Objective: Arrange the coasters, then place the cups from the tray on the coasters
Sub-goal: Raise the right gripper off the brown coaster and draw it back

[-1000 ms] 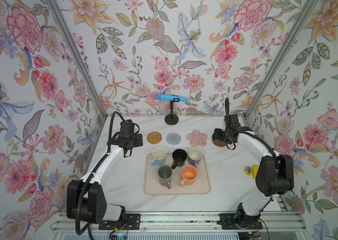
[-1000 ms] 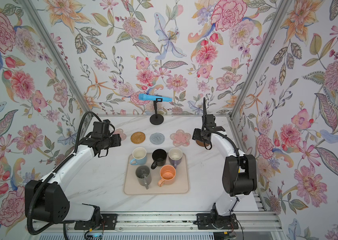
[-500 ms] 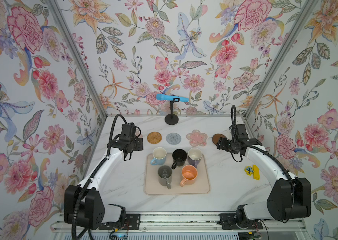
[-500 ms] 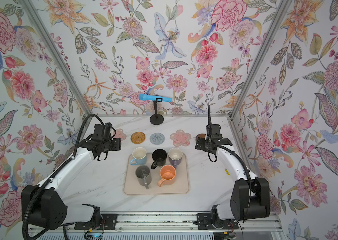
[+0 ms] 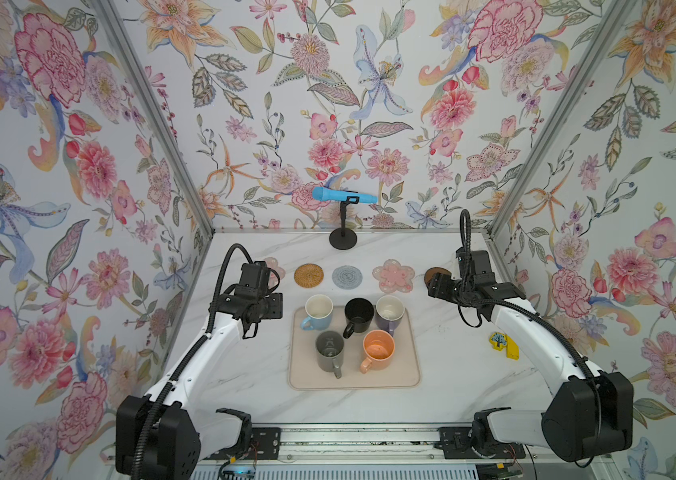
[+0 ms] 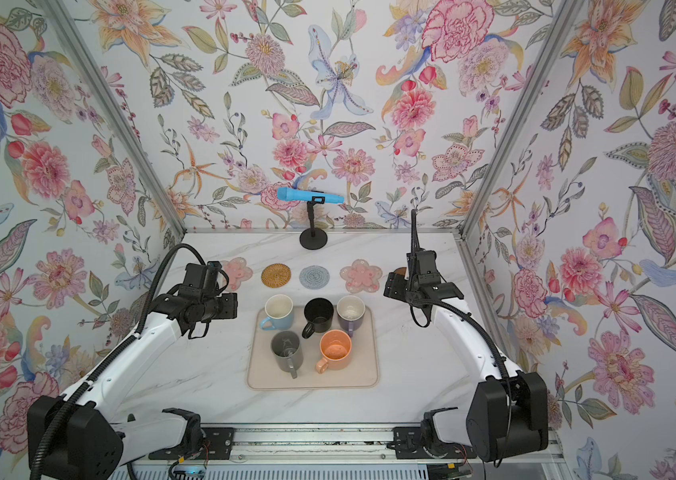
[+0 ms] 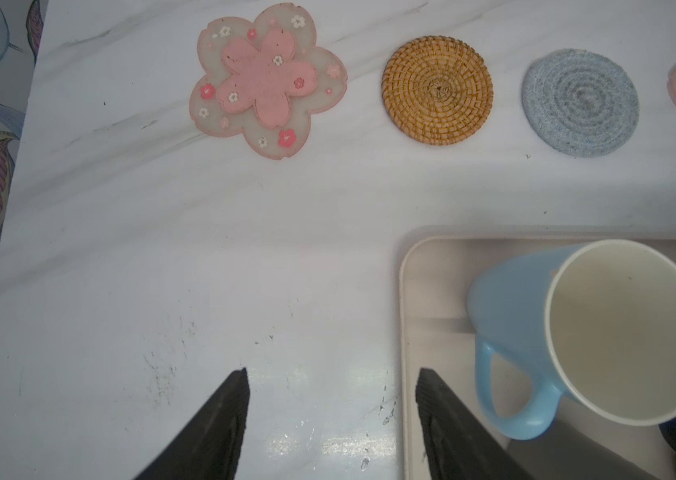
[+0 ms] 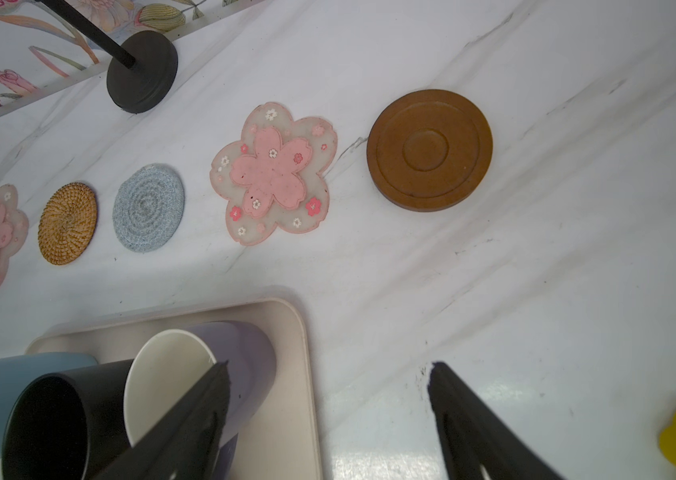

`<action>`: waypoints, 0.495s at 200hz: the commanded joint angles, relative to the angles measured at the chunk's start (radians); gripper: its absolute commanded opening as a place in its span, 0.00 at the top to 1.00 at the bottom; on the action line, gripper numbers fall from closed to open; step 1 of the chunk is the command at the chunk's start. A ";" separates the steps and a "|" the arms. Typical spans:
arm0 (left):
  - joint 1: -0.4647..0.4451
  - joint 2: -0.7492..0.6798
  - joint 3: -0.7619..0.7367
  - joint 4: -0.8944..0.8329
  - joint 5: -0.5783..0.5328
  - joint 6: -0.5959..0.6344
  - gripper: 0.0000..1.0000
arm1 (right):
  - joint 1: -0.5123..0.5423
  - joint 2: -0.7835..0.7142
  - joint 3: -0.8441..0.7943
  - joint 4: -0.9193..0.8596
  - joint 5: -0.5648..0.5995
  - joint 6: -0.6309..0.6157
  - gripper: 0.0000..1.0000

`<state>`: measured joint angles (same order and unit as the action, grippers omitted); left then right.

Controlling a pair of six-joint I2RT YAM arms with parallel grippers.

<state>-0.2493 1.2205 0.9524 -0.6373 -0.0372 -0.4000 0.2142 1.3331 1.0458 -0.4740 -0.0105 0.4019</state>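
Coaster half looks done to me; cup half not started.

My left gripper point(image 7: 332, 374) hangs just off the tray's point(image 5: 406, 374) left edge, jaws wide with only bare marble between them.

Beyond the tray's far edge five coasters lie in one row, each apart from its neighbour:
- the left flower coaster point(image 7: 267, 81)
- the rattan coaster point(image 7: 437, 89)
- the grey-blue crocheted coaster point(image 7: 581, 102)
- the right flower coaster point(image 8: 274, 172)
- the brown disc coaster point(image 8: 429, 149), past the tray's right edge

None carries a cup.

All five mugs stand upright on the tray. The light blue mug point(image 5: 318, 311), black mug point(image 5: 358, 316) and purple mug point(image 5: 390, 311) are along its far edge. The grey mug point(image 5: 330, 351) and orange mug point(image 5: 378, 351) are nearer me.

My right gripper point(image 8: 330, 368) hovers off the tray's far right corner, jaws wide and empty.

I judge five lifts remain. The light blue mug is the nearest pick for the left arm, and the purple mug for the right.
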 commanded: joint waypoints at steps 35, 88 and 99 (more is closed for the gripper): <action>-0.031 -0.086 -0.046 -0.092 0.058 0.011 0.31 | 0.007 -0.058 -0.012 0.013 0.062 -0.006 0.21; -0.051 -0.087 -0.038 -0.136 0.089 0.019 0.31 | 0.014 -0.061 -0.011 0.013 0.060 -0.009 0.21; -0.059 -0.088 -0.037 -0.134 0.089 0.018 0.31 | 0.016 -0.061 -0.010 0.013 0.059 -0.008 0.20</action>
<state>-0.2859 1.1450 0.9165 -0.7376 0.0303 -0.3992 0.2199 1.2861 1.0458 -0.4736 0.0353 0.4004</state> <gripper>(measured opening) 0.687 0.795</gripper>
